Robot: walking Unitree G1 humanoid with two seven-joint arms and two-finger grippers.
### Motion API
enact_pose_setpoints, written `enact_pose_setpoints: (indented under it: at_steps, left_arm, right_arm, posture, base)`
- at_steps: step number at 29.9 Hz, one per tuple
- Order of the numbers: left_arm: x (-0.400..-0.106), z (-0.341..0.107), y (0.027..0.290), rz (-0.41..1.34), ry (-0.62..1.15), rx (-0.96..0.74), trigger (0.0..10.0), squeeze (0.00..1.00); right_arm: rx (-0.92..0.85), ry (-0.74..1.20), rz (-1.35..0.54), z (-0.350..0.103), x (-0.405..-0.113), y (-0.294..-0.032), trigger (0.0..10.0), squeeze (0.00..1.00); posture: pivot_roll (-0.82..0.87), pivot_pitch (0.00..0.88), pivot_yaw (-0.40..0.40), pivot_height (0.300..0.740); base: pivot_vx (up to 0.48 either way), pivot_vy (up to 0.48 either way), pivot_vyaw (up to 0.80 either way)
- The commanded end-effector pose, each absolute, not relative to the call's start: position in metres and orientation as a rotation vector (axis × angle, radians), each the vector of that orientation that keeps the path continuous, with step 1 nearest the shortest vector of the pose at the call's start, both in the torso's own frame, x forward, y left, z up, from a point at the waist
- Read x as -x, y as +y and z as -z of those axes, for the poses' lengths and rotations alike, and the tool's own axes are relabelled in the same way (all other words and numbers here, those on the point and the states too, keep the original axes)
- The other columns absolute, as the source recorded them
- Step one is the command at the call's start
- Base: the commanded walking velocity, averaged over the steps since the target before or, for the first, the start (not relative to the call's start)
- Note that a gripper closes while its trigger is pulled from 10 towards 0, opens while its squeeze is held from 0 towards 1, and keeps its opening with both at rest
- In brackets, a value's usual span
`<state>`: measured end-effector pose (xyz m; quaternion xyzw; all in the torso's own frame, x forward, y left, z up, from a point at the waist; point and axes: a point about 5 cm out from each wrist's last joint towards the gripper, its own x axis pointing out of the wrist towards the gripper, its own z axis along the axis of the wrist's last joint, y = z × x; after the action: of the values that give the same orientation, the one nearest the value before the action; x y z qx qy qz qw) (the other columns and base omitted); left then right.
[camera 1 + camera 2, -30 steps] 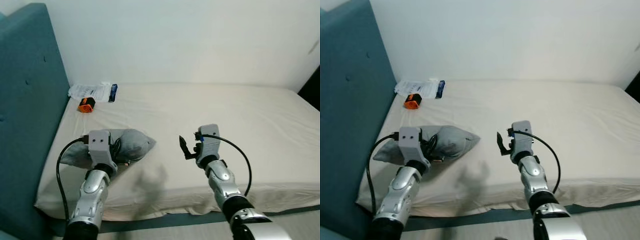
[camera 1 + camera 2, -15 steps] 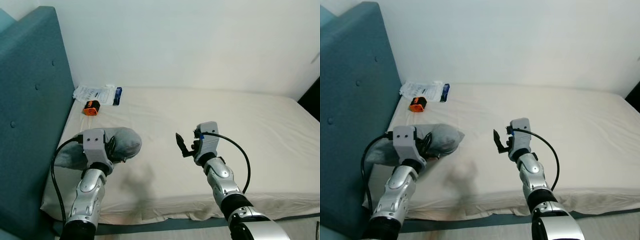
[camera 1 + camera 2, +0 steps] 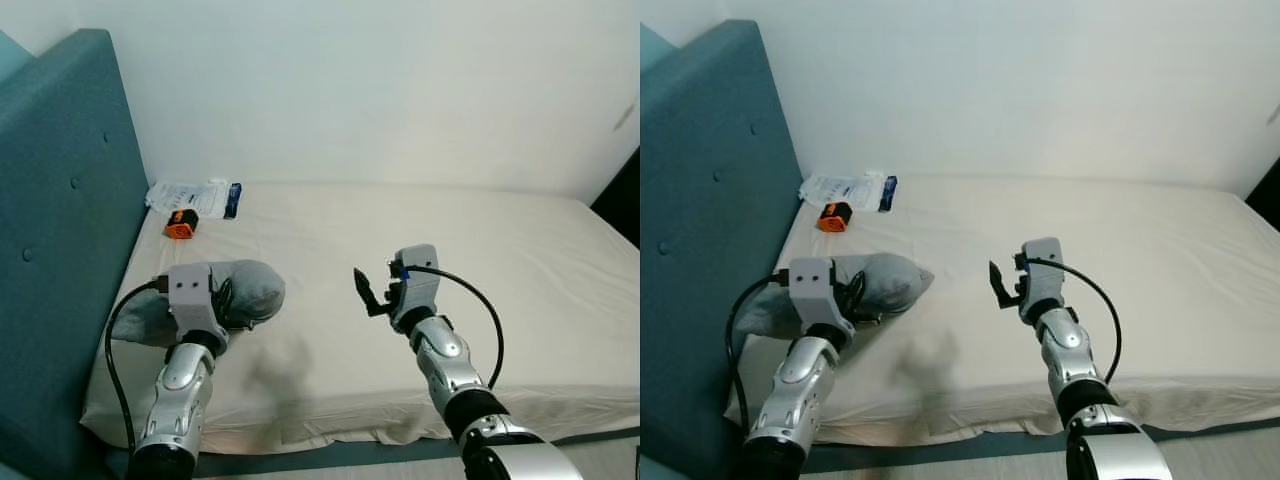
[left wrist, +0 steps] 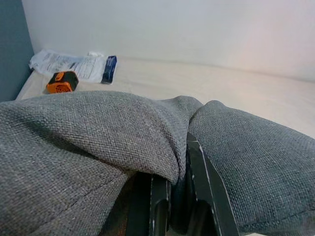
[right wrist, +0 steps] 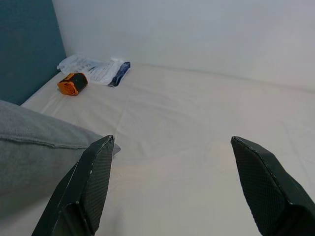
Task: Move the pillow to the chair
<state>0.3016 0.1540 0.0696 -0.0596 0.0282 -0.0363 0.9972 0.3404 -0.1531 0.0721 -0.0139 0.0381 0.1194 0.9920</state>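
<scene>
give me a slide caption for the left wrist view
Left gripper pinching a fold of the grey pillow above the bed.

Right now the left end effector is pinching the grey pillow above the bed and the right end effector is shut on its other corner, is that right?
Not quite. The left end effector does pinch the grey pillow above the bed, but the right end effector is open and holds nothing, hovering apart from the pillow. The right wrist view shows its fingers spread wide over bare sheet.

**Grey pillow at the bed's head end**

The grey woven pillow (image 3: 240, 292) hangs bunched and creased above the bed near its front edge, close to its headboard-side corner, a fold pinched between the left gripper's (image 4: 179, 206) fingers.
</scene>
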Motion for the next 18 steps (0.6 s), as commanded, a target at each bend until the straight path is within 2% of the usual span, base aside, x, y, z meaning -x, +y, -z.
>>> enact_pose_setpoints:
  at_steps: [1,18]
  left_arm:
    - [-0.3088,-0.0841,0.1523,0.086,-0.011,0.096,10.0,0.00]
    - [-0.3090,-0.0863,0.1487,0.096,-0.022,0.111,10.0,0.00]
  right_arm:
    - [0.023,0.110,-0.224,-0.0663,-0.3380,-0.1562,10.0,0.00]
    - [0.014,0.116,-0.233,-0.0647,-0.3375,-0.1516,10.0,0.00]
  posture:
    - [0.03,0.000,-0.121,0.740]
    - [0.03,0.000,-0.116,0.740]
  base:
    - [0.000,0.000,0.00]
    - [0.000,0.000,0.00]
